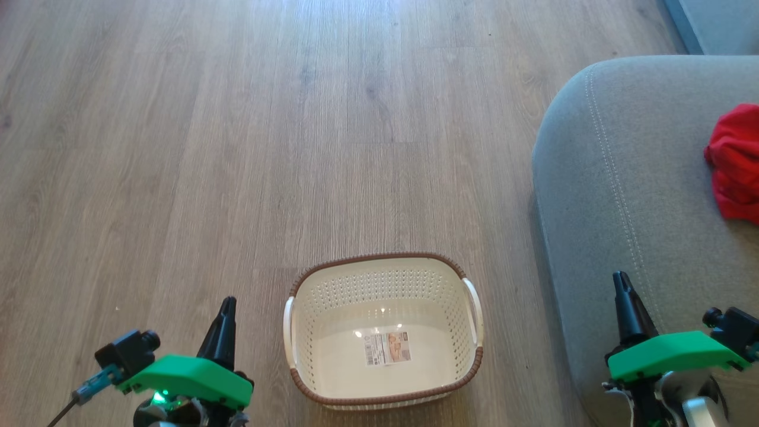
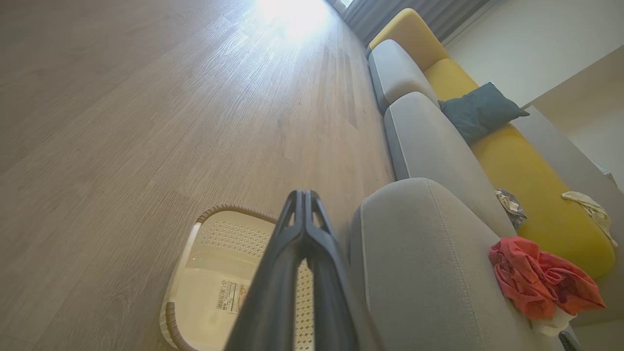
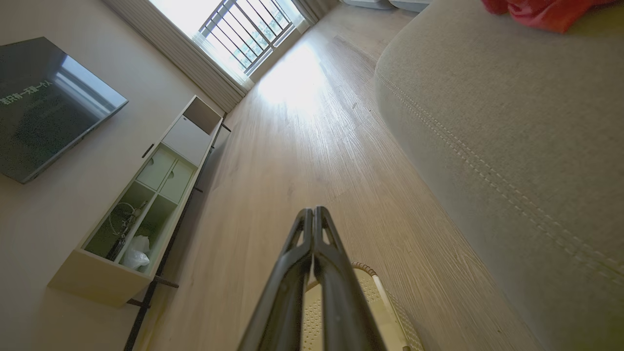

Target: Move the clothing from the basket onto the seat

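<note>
I see the basket (image 1: 384, 257) standing on the wooden floor (image 1: 237, 118) straight ahead of me in the head view, its bare cream bottom showing with a sticker (image 1: 387, 348) lying flat near the middle. The grey seat (image 1: 622, 190) fills the right side, its rounded corner just beside the basket's right handle but not touching it. The clothing (image 1: 735, 160) lies on the seat as a crumpled red heap, well apart from the basket and cut off by the right edge of the head view; in the left wrist view a bit of white shows under its lower edge. My left hand (image 1: 227, 305) hangs over the floor to the left of the basket, its two dark fingers pressed together tip to tip. My right hand (image 1: 620, 280) sits over the near part of the seat, its fingers likewise pressed together, well short of the red heap.
</note>
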`<state>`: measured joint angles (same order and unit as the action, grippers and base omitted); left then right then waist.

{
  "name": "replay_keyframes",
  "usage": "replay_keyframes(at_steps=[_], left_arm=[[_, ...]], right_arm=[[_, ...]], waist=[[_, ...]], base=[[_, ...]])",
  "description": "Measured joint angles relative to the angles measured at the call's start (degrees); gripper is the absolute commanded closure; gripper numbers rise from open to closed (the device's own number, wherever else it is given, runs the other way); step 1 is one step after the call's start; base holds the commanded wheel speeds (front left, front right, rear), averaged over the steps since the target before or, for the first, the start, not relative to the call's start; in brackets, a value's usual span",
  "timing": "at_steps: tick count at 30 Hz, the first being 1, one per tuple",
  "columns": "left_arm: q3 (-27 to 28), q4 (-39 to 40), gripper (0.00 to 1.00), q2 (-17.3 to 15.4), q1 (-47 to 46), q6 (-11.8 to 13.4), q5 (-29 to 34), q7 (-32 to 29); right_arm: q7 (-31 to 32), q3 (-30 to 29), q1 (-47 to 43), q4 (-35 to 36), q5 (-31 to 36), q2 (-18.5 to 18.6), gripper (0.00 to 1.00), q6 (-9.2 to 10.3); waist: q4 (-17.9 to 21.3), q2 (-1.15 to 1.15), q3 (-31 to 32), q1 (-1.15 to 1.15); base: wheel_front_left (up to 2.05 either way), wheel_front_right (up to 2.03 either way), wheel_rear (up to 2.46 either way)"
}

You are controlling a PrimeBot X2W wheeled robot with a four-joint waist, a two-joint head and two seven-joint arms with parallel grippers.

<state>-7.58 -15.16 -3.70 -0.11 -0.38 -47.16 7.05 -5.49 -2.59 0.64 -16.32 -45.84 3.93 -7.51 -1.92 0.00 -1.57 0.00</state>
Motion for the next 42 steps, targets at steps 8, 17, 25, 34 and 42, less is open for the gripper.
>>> replay_keyframes(at_steps=[8,17,25,34,42], left_arm=[[0.57,-0.03,1.0,-0.02,-0.08,-0.58,-5.34,-1.27],[2.07,-0.14,1.0,-0.05,-0.32,-1.48,-11.26,-2.55],[3.05,-0.18,1.0,-0.05,-1.18,-2.04,-16.39,-4.03],[4.2,-0.2,1.0,-0.05,-1.2,-3.05,-22.29,-5.39],[5.7,-0.23,1.0,-0.05,-1.26,-3.77,-27.44,-6.58]], right_arm=[[1.36,-0.62,0.09,0.02,-5.22,-0.05,1.0,0.0],[2.58,-1.15,0.92,0.03,-10.98,-0.16,1.0,0.01],[4.13,-1.68,1.19,0.09,-16.07,-0.24,1.0,0.01],[5.56,-2.49,1.19,0.09,-21.9,-0.36,1.0,0.01],[6.79,-2.91,1.22,0.09,-27.0,-0.46,1.0,0.01]], waist=[[0.22,0.0,0.15,0.0],[0.46,0.0,0.33,0.0],[0.68,0.0,0.49,0.0],[0.93,0.0,0.67,0.0],[1.14,0.0,0.83,0.0]], base=[[0.0,0.0,0.0],[0.0,0.0,0.0],[0.0,0.0,0.0],[0.0,0.0,0.0],[0.0,0.0,0.0]])
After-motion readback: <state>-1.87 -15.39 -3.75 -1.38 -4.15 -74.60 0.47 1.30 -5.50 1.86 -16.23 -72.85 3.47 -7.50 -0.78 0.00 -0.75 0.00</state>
